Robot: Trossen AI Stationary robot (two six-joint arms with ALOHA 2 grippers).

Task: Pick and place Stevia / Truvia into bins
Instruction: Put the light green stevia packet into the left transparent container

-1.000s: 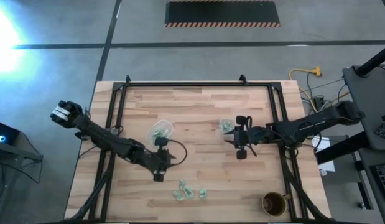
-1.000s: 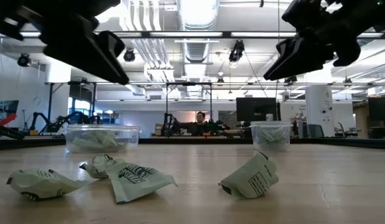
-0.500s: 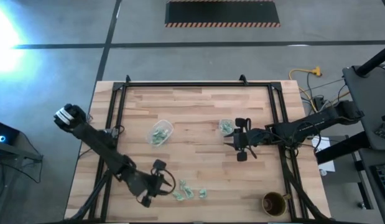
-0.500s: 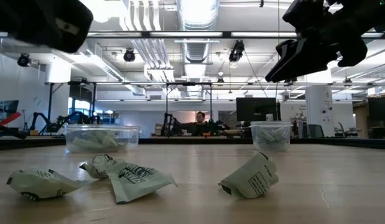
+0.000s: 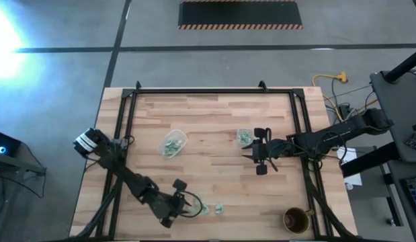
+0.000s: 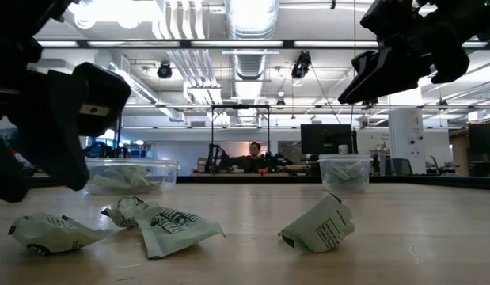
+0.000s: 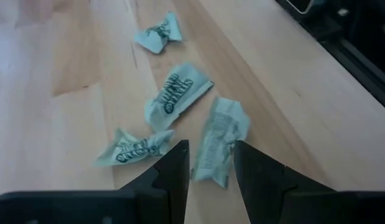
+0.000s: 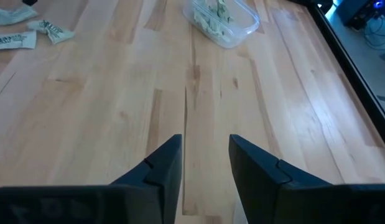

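Observation:
Several crumpled green-and-white Stevia packets [image 7: 176, 93] lie loose on the wood near the table's near edge [image 5: 219, 210] [image 6: 161, 222]. My left gripper [image 7: 209, 149] [image 5: 186, 210] stands open, slanting down just over them. In the left wrist view one packet [image 7: 220, 143] shows between its fingers, and no touch can be seen. Two clear bins holding packets sit mid-table, the left one [image 5: 172, 143] [image 6: 130, 174] and the right one [image 5: 244, 137] [image 6: 343, 170]. My right gripper [image 8: 204, 140] [image 5: 260, 160] hangs open over bare wood beside the right bin.
A round brown cup [image 5: 295, 218] stands at the near right corner. Black frame rails [image 5: 123, 134] run along the table's left, right and far sides. Bare wood lies between the bins and the loose packets.
My left gripper has swung from beside the left bin toward the table's near edge and gone down, ending just over the loose packets. The packets and bins have not moved.

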